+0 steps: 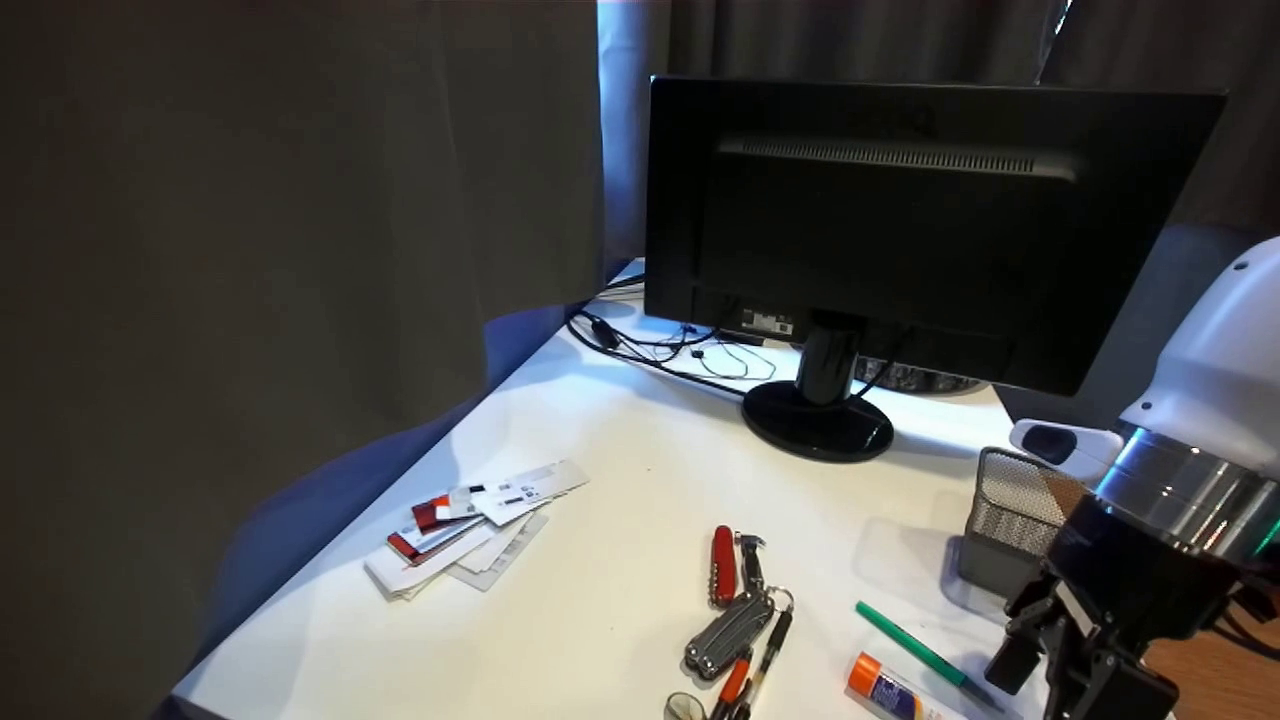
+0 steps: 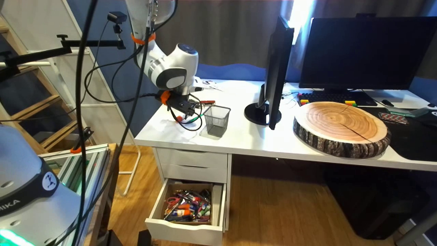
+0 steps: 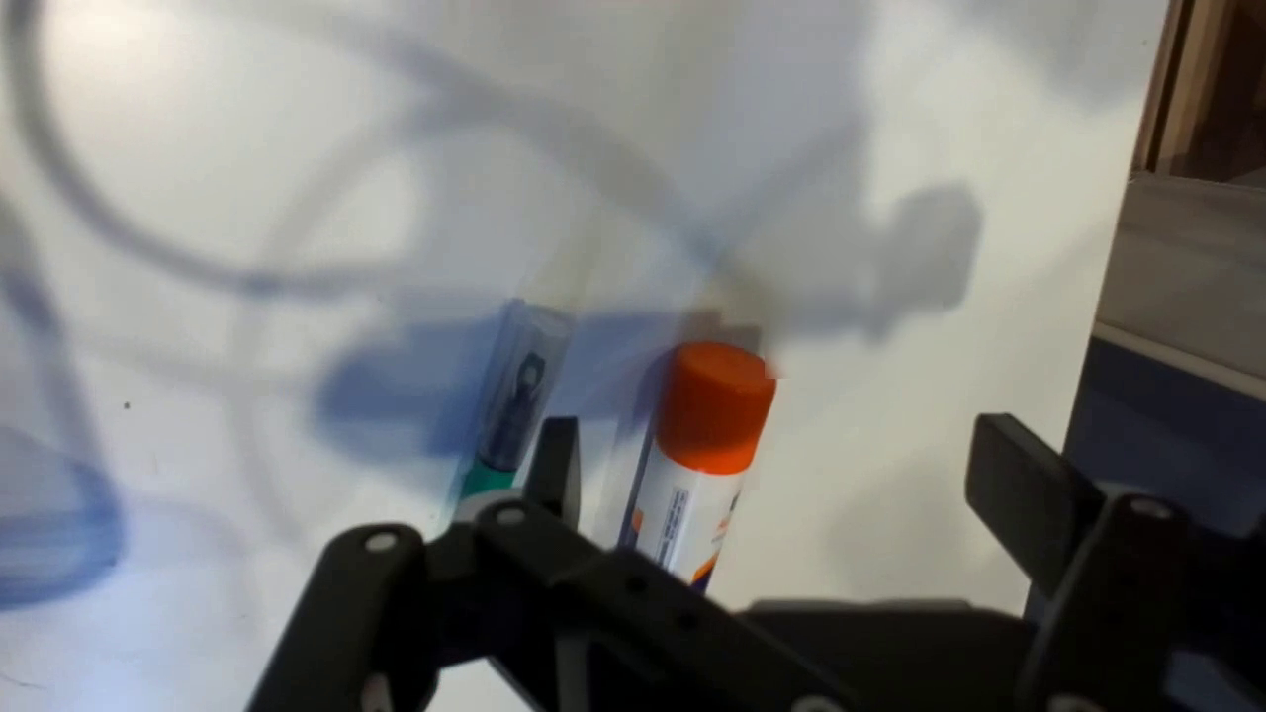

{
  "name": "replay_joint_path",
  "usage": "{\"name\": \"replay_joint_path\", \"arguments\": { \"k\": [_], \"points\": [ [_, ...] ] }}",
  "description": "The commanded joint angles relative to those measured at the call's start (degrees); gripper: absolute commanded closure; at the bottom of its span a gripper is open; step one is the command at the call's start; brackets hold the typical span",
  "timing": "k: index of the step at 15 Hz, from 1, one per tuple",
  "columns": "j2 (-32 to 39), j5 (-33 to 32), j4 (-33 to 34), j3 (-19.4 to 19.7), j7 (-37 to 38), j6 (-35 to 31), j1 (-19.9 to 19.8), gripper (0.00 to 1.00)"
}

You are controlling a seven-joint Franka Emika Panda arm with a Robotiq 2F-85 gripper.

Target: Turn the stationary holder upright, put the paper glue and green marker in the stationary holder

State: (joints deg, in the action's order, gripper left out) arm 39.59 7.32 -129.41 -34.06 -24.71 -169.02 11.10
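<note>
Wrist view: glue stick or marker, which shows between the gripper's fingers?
The paper glue, the thicker stick with the orange end. It shows in the gap of the open gripper; the slim green marker shows outside it, further left in the picture.

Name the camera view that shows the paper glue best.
Wrist view: the paper glue is largest there, orange end and printed white barrel visible, though the jaws hide the rest. In an exterior view, the bottom edge crops the paper glue; in an exterior view, only a small orange patch shows.
</note>
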Motion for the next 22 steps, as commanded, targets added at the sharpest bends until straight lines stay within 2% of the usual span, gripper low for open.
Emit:
{"name": "replay_joint_path", "arguments": {
  "k": [1,6,7,8,10,16,19,22],
  "points": [
    [2.7,-4.9,2.0,1.7,4.1,-3.5,1.9,0.01],
    [4.4,-8.5,2.8,4.0,7.2,-5.8,4.2,0.19],
    [4.6,-9.0,2.9,4.6,7.8,-6.5,4.7,0.32],
    [4.9,-9.3,2.9,4.9,8.3,-6.9,4.9,0.4],
    [4.9,-9.9,2.9,5.7,9.1,-7.8,5.5,0.5],
    [0.4,-9.8,1.7,4.6,10.8,-6.1,3.4,0.94],
    [-2.3,-9.3,0.8,2.9,11.2,-3.2,1.7,0.92],
    [-8.6,-8.6,-0.7,2.8,12.1,3.9,1.8,0.92]
  ]
}}
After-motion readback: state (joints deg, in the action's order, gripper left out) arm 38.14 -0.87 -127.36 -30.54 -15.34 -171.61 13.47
